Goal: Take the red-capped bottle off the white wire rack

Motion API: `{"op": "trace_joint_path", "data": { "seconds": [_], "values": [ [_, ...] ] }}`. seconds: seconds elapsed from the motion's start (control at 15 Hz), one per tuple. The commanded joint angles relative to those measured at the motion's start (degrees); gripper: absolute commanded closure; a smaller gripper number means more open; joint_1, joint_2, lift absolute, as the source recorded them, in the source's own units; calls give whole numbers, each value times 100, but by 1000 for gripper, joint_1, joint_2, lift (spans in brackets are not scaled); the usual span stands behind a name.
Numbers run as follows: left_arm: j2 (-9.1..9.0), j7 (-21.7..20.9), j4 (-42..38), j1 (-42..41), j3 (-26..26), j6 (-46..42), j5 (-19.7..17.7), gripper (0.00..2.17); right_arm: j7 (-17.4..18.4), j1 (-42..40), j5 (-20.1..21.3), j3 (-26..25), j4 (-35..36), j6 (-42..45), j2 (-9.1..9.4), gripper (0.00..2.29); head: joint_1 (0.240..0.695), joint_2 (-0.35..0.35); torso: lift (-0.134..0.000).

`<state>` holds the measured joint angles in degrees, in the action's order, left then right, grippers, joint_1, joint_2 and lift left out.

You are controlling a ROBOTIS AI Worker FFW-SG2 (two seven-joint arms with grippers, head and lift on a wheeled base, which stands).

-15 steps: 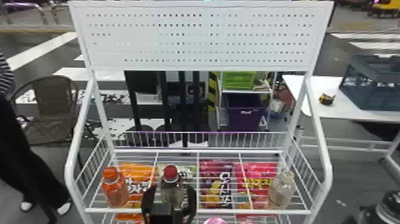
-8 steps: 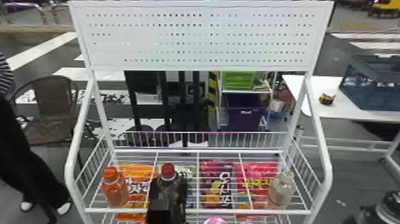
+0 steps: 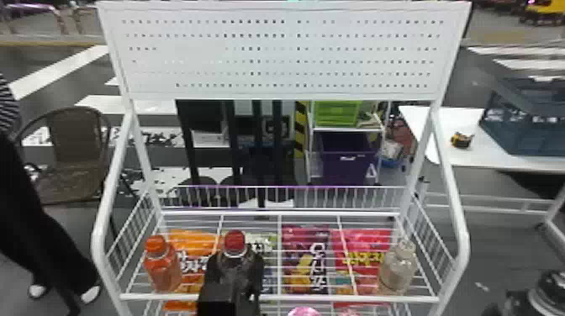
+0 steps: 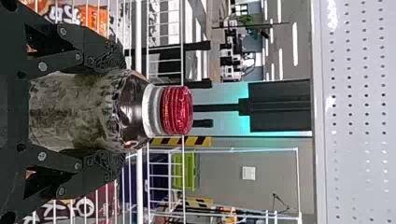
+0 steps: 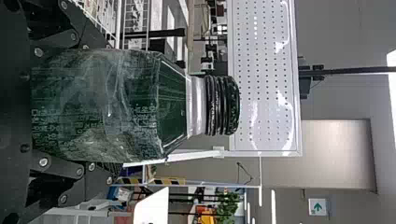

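left tool (image 3: 233, 265) is gripping the red-capped bottle (image 3: 234, 251), upright, at the front of the white wire rack (image 3: 357, 298); rack contact is proving unclear. right tool (image 3: 513, 301) is clasping a black-capped bottle (image 3: 548, 290).

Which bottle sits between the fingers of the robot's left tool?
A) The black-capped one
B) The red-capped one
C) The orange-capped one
B: the left tool has a finger on either side of the red-capped bottle.
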<state>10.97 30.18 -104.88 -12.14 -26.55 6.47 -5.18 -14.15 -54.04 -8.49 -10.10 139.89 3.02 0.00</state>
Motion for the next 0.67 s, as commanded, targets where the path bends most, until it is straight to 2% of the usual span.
{"op": "trace_joint_path", "data": {
  "seconds": [0.0,0.33,0.47,0.6],
  "values": [
    [151,58,-956,-447,71,668,149,1841,0,-19,5,8,12,36,5,1217,499,0,0],
    [494,-74,-2212,-1493,721,580,184,1841,0,-10,23,17,12,19,5,1217,499,0,0],
    [494,-188,-2397,-1783,1117,422,158,1838,0,16,49,43,21,1,5,1217,499,0,0],
    [485,-487,-2529,-2020,1565,281,43,1838,0,34,49,34,12,-16,5,1217,499,0,0]
  ]
}}
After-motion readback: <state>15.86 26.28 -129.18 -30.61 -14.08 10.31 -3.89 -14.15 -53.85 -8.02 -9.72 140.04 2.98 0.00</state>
